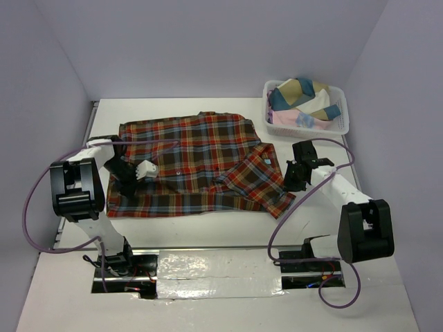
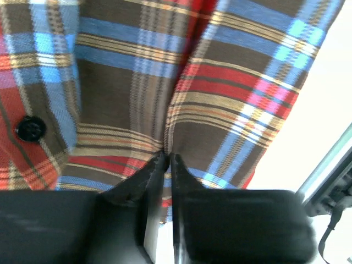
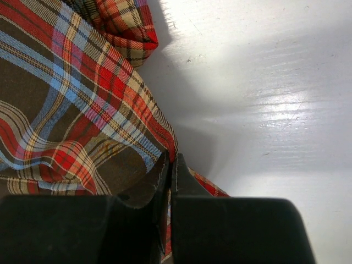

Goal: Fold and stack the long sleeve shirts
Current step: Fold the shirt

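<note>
Left pincer [image 2: 166,157] slightly open, right pincer [image 3: 171,160] tight on plaid shirt [image 1: 194,149] edge.

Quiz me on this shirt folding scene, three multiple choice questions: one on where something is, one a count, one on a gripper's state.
1. Where on the table does the white basket stand? A) near left corner B) on the shirt C) far right corner
2. How many garments like the plaid shirt lie spread out on it? A) one B) two C) three
3. How is the right gripper set? A) wide open B) shut on the shirt's edge C) holding the basket

1 C: top view shows it at the far right. 2 A: only one lies outside the basket. 3 B: its wrist view shows closed fingers pinching plaid cloth.
</note>
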Motion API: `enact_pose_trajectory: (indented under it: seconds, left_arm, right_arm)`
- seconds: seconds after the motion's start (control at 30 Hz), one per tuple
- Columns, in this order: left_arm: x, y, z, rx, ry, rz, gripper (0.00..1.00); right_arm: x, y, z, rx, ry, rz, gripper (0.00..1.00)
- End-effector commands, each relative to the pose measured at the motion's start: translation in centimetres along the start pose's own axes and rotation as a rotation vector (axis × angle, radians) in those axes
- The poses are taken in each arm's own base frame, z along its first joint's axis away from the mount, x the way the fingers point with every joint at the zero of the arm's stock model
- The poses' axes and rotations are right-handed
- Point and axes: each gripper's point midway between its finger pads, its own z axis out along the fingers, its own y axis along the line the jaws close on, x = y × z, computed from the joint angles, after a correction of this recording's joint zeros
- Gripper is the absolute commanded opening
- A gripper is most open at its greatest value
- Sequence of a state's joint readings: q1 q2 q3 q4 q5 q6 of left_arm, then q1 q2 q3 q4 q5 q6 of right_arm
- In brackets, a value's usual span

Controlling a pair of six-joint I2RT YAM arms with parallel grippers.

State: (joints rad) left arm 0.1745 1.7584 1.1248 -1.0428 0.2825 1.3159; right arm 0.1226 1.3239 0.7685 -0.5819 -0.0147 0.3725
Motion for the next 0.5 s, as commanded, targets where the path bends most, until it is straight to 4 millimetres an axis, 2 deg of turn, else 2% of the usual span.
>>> enact_pose_trajectory:
  seconds: [0.0,0.03,0.13,0.3,0.47]
  left_arm:
    - [-0.9,-2.4,-1.4,0.076,-0.050,0.021,0.25]
    - [-1.1,-2.8,-1.2,0.098,-0.062,0.035,0.33]
    - [-1.0,-3.7,-0.6,0.147,-0.068,0.030,0.42]
    - [0.1,-3.4,0.4,0.134,-0.024,0.010,0.48]
    - [0.9,-2.0,1.2,0.055,0.010,0.006,0.47]
  right_arm:
    - [-0.7,0.0,-0.9,-0.001,-0.037,-0.011,0.00]
    - [-0.6,0.0,-0.9,-0.001,-0.035,-0.011,0.00]
    - [-0.6,0.0,-0.8,-0.001,-0.035,-0.008,0.00]
    - [-0.5,0.0,-0.8,-0.002,-0.037,-0.011,0.00]
    - [-0.6,0.0,-0.7,0.000,-0.034,-0.009,0.00]
